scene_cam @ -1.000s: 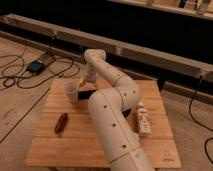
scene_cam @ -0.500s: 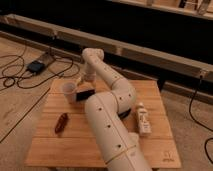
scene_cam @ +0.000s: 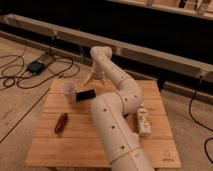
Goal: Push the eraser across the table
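Note:
The eraser (scene_cam: 86, 94), a small flat black block, lies on the far left part of the light wooden table (scene_cam: 80, 145), right next to a paper cup (scene_cam: 69, 91). My gripper (scene_cam: 93, 78) hangs at the table's far edge, just behind and slightly right of the eraser. It is clear of the eraser. My white arm (scene_cam: 115, 125) runs from the near edge up over the table's middle and bends down to the gripper.
A small red-brown elongated item (scene_cam: 61, 122) lies on the left. A whitish oblong object (scene_cam: 144, 121) lies on the right. Cables and a dark box (scene_cam: 36, 66) lie on the floor to the left. A dark wall with a rail runs behind the table.
The eraser has shifted slightly nearer and left, toward the cup. The gripper has moved a little to the right.

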`<state>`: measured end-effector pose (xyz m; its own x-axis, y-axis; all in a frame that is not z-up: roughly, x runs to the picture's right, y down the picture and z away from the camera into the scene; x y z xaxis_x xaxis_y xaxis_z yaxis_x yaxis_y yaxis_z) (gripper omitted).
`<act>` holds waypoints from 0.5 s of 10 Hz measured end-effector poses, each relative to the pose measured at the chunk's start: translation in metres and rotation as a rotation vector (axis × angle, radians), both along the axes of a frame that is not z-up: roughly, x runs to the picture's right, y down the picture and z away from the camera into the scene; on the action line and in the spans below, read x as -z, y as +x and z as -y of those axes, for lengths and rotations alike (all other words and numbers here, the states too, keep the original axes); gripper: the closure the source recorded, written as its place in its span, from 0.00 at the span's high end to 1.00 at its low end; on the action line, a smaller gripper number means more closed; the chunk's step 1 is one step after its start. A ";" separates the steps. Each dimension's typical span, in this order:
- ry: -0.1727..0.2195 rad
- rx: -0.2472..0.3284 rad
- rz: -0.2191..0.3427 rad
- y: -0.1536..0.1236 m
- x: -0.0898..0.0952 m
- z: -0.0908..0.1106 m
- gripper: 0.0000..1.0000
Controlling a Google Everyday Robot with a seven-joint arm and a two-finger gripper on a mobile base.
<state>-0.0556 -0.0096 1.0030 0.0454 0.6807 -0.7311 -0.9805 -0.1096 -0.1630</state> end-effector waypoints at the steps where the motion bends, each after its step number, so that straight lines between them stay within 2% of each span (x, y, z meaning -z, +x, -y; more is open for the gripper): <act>1: -0.005 0.010 -0.012 0.002 0.001 -0.002 0.80; 3: 0.004 0.052 -0.019 0.006 0.000 -0.006 0.80; 5: 0.031 0.127 -0.006 0.011 -0.001 -0.008 0.80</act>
